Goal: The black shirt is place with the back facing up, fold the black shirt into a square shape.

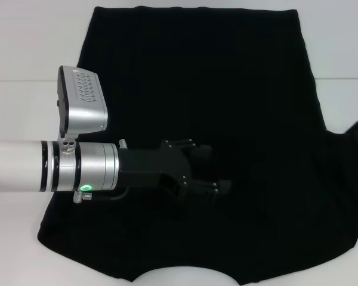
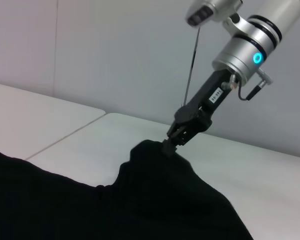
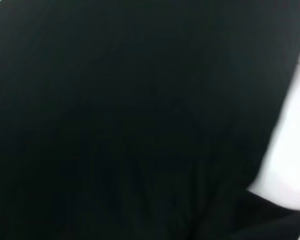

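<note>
White table [image 1: 24,250], pale wall behind. Left gripper [image 1: 218,170] hangs over the shirt [image 1: 227,77] at centre frame; its fingers are wide open and hold nothing. Shirt fills the middle and right, mostly flat, one sleeve already folded in and the other being folded. Right gripper [image 2: 171,141], seen from the left wrist, is pinched onto a raised sleeve. Bare table lies left and far right.

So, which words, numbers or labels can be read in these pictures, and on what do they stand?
None can be read.
White label on the right claw: too small to read.
Black shirt: no lettering shows.
</note>
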Robot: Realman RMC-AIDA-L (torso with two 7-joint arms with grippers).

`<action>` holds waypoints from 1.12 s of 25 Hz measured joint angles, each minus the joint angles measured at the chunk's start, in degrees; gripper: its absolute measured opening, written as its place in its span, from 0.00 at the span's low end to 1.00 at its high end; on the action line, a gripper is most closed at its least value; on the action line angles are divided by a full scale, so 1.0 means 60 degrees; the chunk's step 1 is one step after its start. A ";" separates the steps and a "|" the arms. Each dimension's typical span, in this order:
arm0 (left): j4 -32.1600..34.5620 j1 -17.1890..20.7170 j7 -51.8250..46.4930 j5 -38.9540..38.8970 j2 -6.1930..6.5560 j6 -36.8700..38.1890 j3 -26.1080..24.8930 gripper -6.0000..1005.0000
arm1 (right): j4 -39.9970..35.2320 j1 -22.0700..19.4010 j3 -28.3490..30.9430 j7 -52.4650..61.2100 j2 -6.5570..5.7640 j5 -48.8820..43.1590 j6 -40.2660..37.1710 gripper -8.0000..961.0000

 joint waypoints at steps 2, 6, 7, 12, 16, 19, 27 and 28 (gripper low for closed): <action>0.0003 0.0000 -0.0002 0.0000 0.0010 0.0003 -0.0007 0.90 | 0.0018 0.0259 -0.0283 0.0064 0.0123 -0.0003 0.0045 0.03; 0.0032 0.0000 -0.0002 -0.0001 0.0013 0.0004 -0.0024 0.90 | 0.0117 0.0926 -0.0941 0.0273 0.0486 -0.0039 0.0210 0.03; 0.0038 0.0000 -0.0001 -0.0001 0.0019 -0.0007 -0.0067 0.90 | 0.0163 0.1088 -0.1163 0.0353 0.0568 -0.0051 0.0282 0.03; 0.0055 0.0035 0.0037 -0.0001 0.0045 -0.0007 -0.0278 0.90 | 0.0330 0.1701 -0.2429 0.0769 0.0912 -0.0070 0.0175 0.03; 0.0112 0.0112 0.0041 0.0000 0.0056 0.0005 -0.0469 0.90 | 0.0048 0.1703 -0.2705 0.1144 0.0990 -0.0073 -0.0113 0.03; 0.0115 0.0147 0.0052 0.0001 0.0061 0.0004 -0.0599 0.90 | -0.0367 0.1441 -0.2558 0.1258 0.0971 -0.0012 -0.0209 0.04; 0.0201 0.0166 0.0016 0.0001 0.0072 -0.0027 -0.0706 0.90 | -0.0826 0.0813 -0.1878 0.1218 0.0771 0.0644 -0.0422 0.33; 0.0220 0.0191 0.0001 0.0001 0.0078 0.0010 -0.0743 0.90 | -0.0827 0.0707 -0.1761 0.1144 0.0768 0.0826 -0.0399 0.37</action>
